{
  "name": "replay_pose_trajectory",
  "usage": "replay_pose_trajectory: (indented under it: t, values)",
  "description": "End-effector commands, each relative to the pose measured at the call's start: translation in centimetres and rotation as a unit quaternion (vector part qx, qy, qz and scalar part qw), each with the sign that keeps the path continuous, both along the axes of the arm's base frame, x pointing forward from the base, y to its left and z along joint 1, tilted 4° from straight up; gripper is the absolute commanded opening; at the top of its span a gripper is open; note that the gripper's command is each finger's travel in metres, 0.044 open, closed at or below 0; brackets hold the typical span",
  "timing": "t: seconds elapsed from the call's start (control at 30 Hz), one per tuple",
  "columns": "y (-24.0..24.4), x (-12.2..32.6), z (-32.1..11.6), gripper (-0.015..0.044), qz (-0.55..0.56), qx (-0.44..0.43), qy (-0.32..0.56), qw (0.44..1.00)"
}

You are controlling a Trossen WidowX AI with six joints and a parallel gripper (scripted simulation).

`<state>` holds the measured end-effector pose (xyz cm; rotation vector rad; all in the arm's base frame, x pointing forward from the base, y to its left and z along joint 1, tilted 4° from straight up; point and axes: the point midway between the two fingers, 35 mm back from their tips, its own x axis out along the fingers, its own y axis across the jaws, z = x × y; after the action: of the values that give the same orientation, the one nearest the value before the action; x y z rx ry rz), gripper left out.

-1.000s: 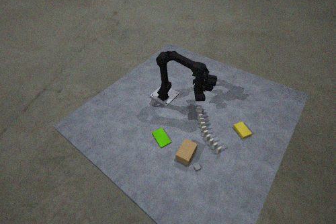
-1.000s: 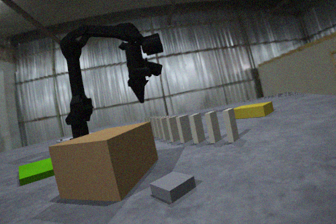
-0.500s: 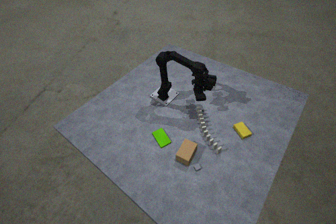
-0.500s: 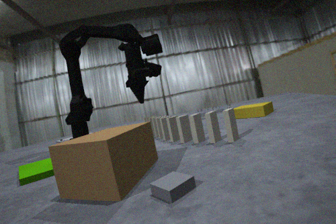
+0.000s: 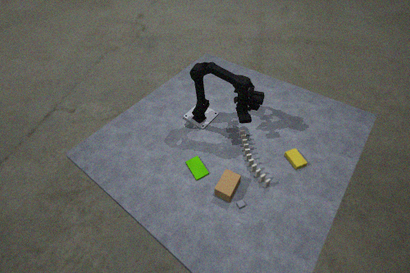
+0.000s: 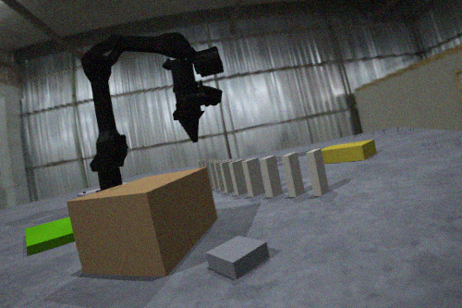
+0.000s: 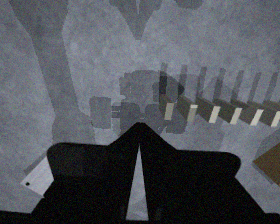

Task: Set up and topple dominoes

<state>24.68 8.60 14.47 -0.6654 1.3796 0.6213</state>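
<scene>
My gripper [image 5: 245, 120] [image 6: 195, 140] [image 7: 140, 126] is shut with nothing between its fingertips. It hangs pointing down, well above the mat, near the end of the row closest to the arm's base. The cream dominoes stand upright in a gently curved row. The end domino nearest the base [image 5: 243, 133] [image 7: 169, 111] is just right of the fingertips in the wrist view. The end domino farthest from the base [image 5: 267, 182] [image 6: 318, 173] stands in line at the other end. No domino lying flat shows in these views. In the exterior view the far part of the row overlaps itself.
A brown box [image 5: 228, 184] [image 6: 182, 220] [image 7: 270, 162] and a small grey block [image 5: 241, 204] [image 6: 237, 257] lie near the far end of the row. A green slab [image 5: 197, 168] [image 6: 48, 234] lies beyond the box. A yellow block [image 5: 295, 158] [image 6: 348, 152] lies on the row's other side.
</scene>
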Motion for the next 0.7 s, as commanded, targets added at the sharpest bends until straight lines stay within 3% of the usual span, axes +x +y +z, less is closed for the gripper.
replay_pose_trajectory:
  t: [0.0, 0.5, 0.67]
  values:
    - [0.0, 0.0, 0.0, 0.0000, 0.002, -0.001, -0.002, 1.000]
    - [0.0, 0.1, -0.3, 0.0000, 0.002, -0.001, -0.002, 1.000]
    - [0.2, 0.9, -6.9, 0.0000, 0.002, -0.001, -0.002, 1.000]
